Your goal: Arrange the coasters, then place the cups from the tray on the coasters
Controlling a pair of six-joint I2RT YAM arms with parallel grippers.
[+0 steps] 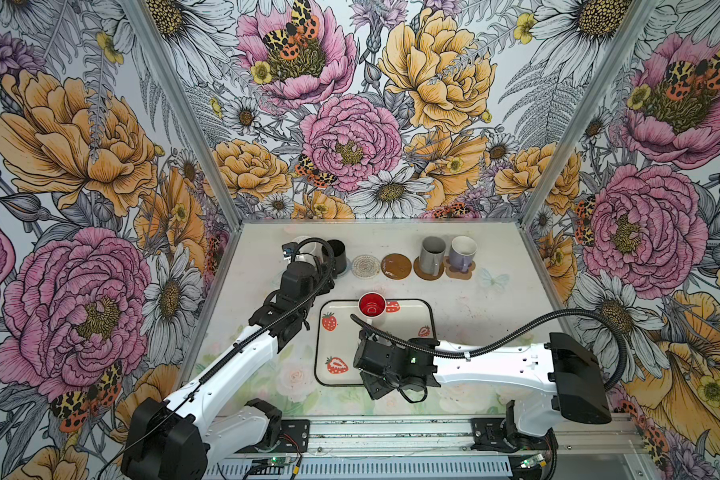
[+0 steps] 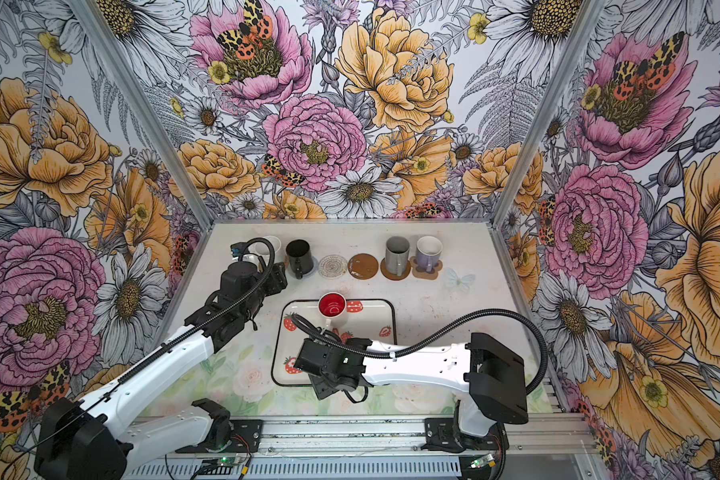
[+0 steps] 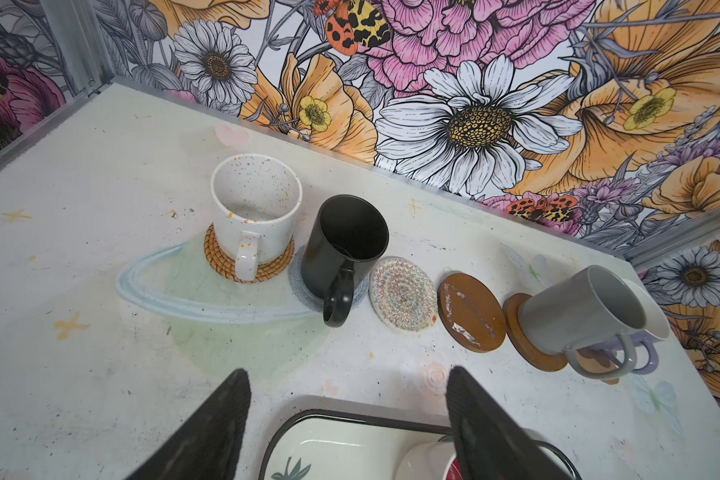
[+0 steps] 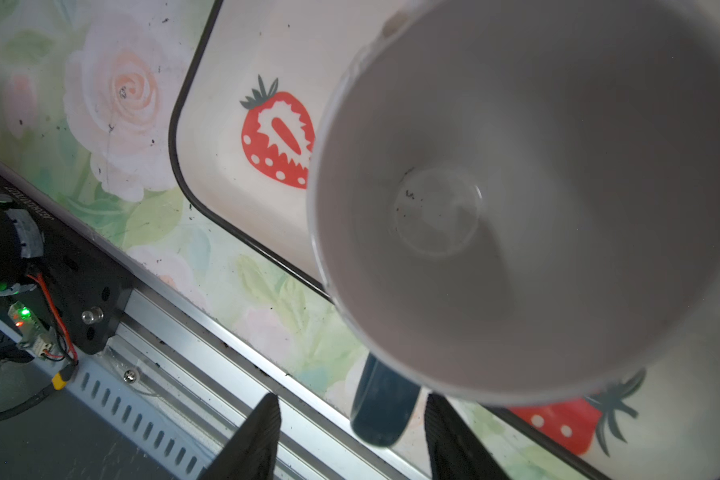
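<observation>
Along the back stands a row of coasters. A white speckled mug sits on the rattan one, a black mug on the blue-grey one. The beaded coaster and a brown disc are bare. A grey mug stands on the other brown disc, a lavender mug on the paw coaster. On the tray stands the red-inside mug. My left gripper hangs open and empty over the tray's far edge. My right gripper is open astride the dark blue handle of a white-inside mug at the tray's near edge.
Flowered walls close the table in on three sides. An aluminium rail with a small circuit board runs along the front edge, just below my right gripper. The right arm hides the near part of the tray in both top views.
</observation>
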